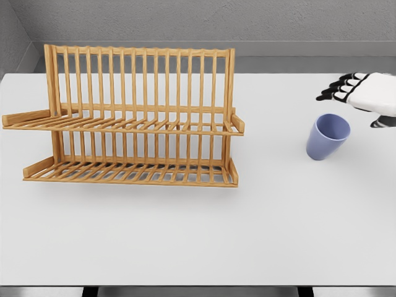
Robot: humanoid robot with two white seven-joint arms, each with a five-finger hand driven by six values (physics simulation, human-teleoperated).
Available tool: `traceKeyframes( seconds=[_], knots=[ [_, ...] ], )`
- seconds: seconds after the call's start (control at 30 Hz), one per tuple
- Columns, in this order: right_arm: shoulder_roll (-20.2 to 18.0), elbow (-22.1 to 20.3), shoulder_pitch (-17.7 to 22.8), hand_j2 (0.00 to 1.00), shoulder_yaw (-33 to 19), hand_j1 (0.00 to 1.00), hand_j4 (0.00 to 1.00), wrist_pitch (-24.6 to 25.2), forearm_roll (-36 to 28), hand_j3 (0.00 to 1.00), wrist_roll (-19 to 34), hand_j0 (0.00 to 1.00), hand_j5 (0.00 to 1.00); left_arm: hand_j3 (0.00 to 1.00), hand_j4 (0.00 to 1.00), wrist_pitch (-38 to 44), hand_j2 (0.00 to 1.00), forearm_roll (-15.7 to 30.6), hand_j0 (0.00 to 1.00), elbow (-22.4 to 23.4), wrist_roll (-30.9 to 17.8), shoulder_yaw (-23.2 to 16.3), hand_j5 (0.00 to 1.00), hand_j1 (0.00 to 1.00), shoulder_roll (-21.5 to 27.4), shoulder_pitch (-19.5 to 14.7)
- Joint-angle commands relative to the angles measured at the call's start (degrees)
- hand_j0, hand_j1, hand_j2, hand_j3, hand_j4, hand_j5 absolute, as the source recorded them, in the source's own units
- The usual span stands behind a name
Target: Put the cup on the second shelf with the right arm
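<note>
Since the cup [327,136] stands upright on the white table [185,241], mouth up and well to the right of the rack [133,117], the step in hand looks like the reach and grasp. The right hand [362,93] hovers just above and behind the cup with its dark-tipped fingers [334,90] spread and relaxed, holding nothing — so it has yet to close. A good grasp would probably bring the palm down beside the cup's wall, thumb on one side and fingers on the other, gripping around the middle so the cup does not tip or slide on the smooth surface. The cup narrows toward its base, so a grip set too low could let it slip upward. The rack is wooden, with two slatted shelves and a tall back of upright bars; I judge the upper shelf [124,124] to be the target. Its raised end lip [238,124] faces the cup — the carry should clear it. The left arm is out of view.
</note>
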Motion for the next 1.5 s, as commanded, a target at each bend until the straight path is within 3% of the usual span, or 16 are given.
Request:
traceKeyframes(
  seconds=[0.0, 0.2, 0.33, 0.57, 1.33, 1.37, 1.47],
  knots=[
    [0.52, 0.32, 0.00, 1.00, 2.24, 1.00, 1.00, 0.06, -0.20, 1.00, 0.45, 1.00, 1.00, 1.00, 1.00, -0.05, 1.00, 0.01, 1.00, -0.01, -0.01, 0.01, 1.00, 1.00, 0.00, -0.09],
    [1.40, 4.19, -0.26, 1.00, 3.91, 1.00, 1.00, -0.03, -0.11, 1.00, 0.45, 1.00, 1.00, 1.00, 1.00, -0.04, 1.00, 0.01, 1.00, -0.01, -0.01, 0.01, 1.00, 1.00, 0.00, -0.09],
    [2.63, 4.63, -2.90, 1.00, 7.16, 1.00, 1.00, -0.03, -0.11, 1.00, 0.45, 1.00, 1.00, 1.00, 1.00, 0.04, 1.00, 0.01, 1.00, -0.01, -0.01, 0.01, 1.00, 1.00, 0.00, -0.09],
    [3.60, 5.77, -3.60, 1.00, 9.45, 1.00, 1.00, 0.33, -0.02, 1.00, 0.45, 1.00, 1.00, 1.00, 1.00, -0.05, 1.00, 0.01, 1.00, -0.01, -0.01, 0.01, 1.00, 1.00, 0.00, -0.09],
    [5.27, 8.85, -5.98, 1.00, 11.99, 1.00, 1.00, 0.85, -0.02, 1.00, 0.45, 1.00, 1.00, 1.00, 1.00, 0.04, 1.00, 0.01, 1.00, -0.01, -0.01, 0.01, 1.00, 1.00, 0.00, -0.09],
    [5.27, 8.85, -5.98, 0.91, 11.99, 0.91, 0.91, 0.85, -0.02, 0.91, 0.45, 0.91, 0.91, 1.00, 1.00, 0.04, 1.00, 0.01, 1.00, -0.01, -0.01, 0.01, 1.00, 1.00, 0.00, -0.09],
    [5.27, 8.94, -5.98, 0.89, 12.61, 0.89, 0.89, 0.85, -0.02, 0.89, 0.45, 0.89, 0.89, 1.00, 1.00, -0.04, 1.00, 0.01, 1.00, -0.01, -0.01, 0.01, 1.00, 1.00, 0.00, -0.09]
  ],
)
